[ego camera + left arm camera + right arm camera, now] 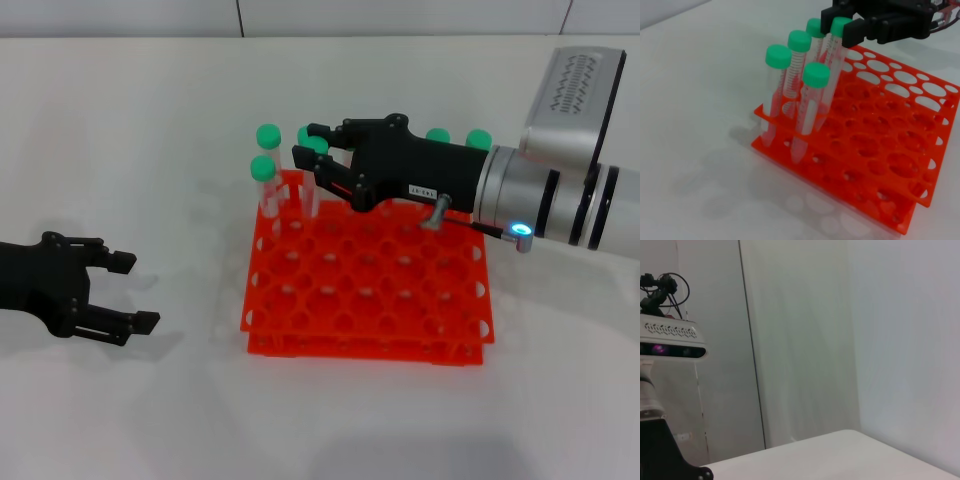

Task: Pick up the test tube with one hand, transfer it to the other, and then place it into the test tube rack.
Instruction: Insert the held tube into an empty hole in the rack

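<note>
On the robot's left, the left gripper (125, 292) hangs low over the white desk (130, 140), its two black fingers spread apart and holding nothing, well apart from the test tube rack (380, 300). The orange-red rack sits at the middle of the desk, most of its round holes vacant. At its far left corner a cluster of green-capped tubes (778, 95) stands in the holes, leaning a little. The test tube (834, 70) is among them: its lower end is down in a rack hole, and its green cap sits between the fingers of the right gripper (312, 148), which reaches in over the rack from the right and is clenched on the tube just at the cap. This gripper carries a small white label, and its silver wrist shows a blue light. Two more green caps (478, 139) show behind the right gripper's body at the rack's far edge.
</note>
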You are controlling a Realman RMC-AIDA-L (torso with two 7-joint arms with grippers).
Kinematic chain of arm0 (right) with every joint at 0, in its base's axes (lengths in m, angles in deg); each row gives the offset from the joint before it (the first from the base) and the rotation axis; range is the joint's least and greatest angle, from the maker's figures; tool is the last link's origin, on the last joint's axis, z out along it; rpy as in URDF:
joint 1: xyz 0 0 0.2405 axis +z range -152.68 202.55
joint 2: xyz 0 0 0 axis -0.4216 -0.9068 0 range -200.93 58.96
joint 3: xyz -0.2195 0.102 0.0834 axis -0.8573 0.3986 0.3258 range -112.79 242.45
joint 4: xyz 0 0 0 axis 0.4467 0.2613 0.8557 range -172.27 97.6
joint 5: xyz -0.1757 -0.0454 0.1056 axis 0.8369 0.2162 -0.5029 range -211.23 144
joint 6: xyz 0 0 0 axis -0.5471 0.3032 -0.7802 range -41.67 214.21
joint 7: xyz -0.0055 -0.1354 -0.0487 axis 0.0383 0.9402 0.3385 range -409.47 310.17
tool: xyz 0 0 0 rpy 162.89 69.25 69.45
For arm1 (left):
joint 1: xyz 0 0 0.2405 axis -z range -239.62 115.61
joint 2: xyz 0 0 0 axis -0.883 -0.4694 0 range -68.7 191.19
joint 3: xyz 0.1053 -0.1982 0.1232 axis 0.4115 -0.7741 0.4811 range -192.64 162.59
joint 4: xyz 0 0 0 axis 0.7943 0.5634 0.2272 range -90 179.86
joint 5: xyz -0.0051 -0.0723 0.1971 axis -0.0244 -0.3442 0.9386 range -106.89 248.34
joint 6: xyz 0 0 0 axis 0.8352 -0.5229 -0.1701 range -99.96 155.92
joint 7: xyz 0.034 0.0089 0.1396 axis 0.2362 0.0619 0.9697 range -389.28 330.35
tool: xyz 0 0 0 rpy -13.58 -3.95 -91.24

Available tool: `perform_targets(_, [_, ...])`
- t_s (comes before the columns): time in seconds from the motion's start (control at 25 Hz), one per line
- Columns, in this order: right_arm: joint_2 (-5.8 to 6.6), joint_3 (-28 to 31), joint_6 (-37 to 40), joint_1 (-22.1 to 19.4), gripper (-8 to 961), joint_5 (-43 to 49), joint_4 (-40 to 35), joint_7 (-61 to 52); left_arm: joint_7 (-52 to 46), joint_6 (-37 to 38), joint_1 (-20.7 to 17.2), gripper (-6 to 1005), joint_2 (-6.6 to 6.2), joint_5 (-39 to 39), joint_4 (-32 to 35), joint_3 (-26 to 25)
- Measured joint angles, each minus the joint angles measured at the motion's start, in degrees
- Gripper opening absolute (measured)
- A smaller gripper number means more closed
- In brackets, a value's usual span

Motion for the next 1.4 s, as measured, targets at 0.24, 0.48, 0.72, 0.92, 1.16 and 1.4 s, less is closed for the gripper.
perform_targets(0.24, [0.00,-0.2,0.0,0.0,278,0.0,0.0,0.4,0.0,0.0,0.0,888,0.00,-0.1,0.0,0.0])
perform_targets(0.48, [0.00,-0.5,-0.4,-0.1,279,0.0,0.1,0.4,0.0,0.0,0.0,888,0.00,-0.1,0.0,0.0])
perform_targets(0.72, [0.00,-0.5,-0.7,-0.1,279,0.0,0.2,0.4,0.0,-0.5,0.0,888,0.00,-0.2,0.0,0.0])
perform_targets(0.92, [0.00,-0.5,-0.9,-0.1,279,0.0,0.3,0.4,0.1,-0.5,0.0,888,0.07,-0.2,0.0,0.0])
perform_targets(1.16, [0.00,-0.5,-0.9,-0.1,280,0.0,0.3,0.4,0.3,-0.6,0.0,888,0.09,-0.2,-0.1,0.0])
perform_targets(1.4, [0.00,-0.6,-1.0,-0.1,280,0.0,0.5,0.4,0.3,-0.6,0.0,888,0.09,-0.2,-0.2,0.0])
